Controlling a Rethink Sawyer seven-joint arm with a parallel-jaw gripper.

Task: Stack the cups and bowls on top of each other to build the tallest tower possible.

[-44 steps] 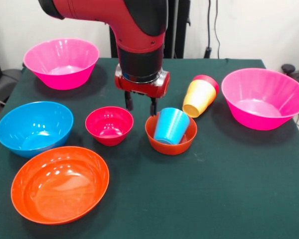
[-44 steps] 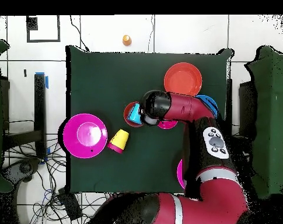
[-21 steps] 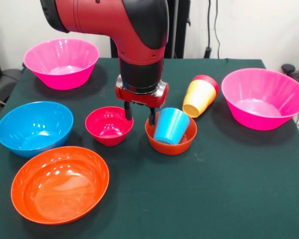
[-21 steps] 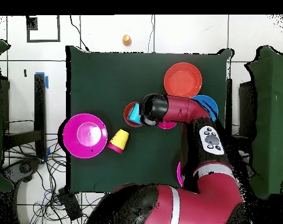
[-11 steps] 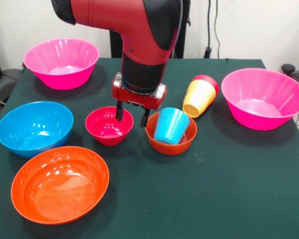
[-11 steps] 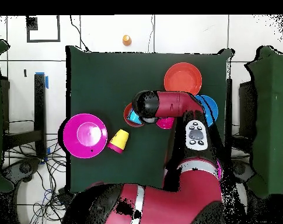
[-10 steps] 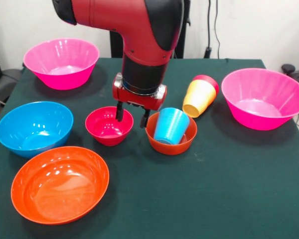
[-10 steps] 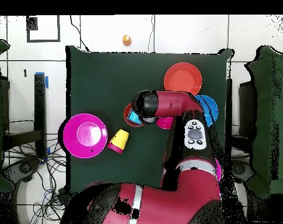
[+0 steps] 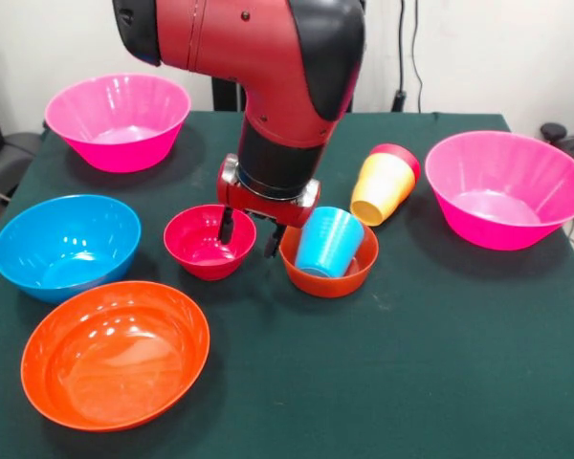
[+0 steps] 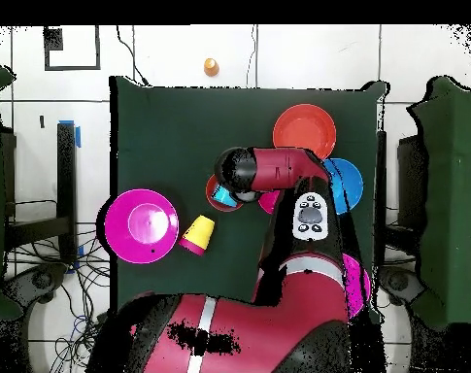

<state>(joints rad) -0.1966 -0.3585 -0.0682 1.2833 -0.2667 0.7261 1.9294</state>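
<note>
seemingly the open hand [image 9: 248, 238] straddles the crimson bowl's [image 9: 201, 251] right rim.

From overhead, the arm [image 10: 287, 170] hides most of the small crimson bowl [image 10: 270, 204] and part of the small orange bowl [image 10: 216, 197], and covers the claw entirely. You see only a sliver of one pink bowl [image 10: 354, 287] past the arm's right side. In the front view, the red cup [image 9: 399, 154] is mostly hidden by the yellow cup [image 9: 382, 187] nested over it.
</note>
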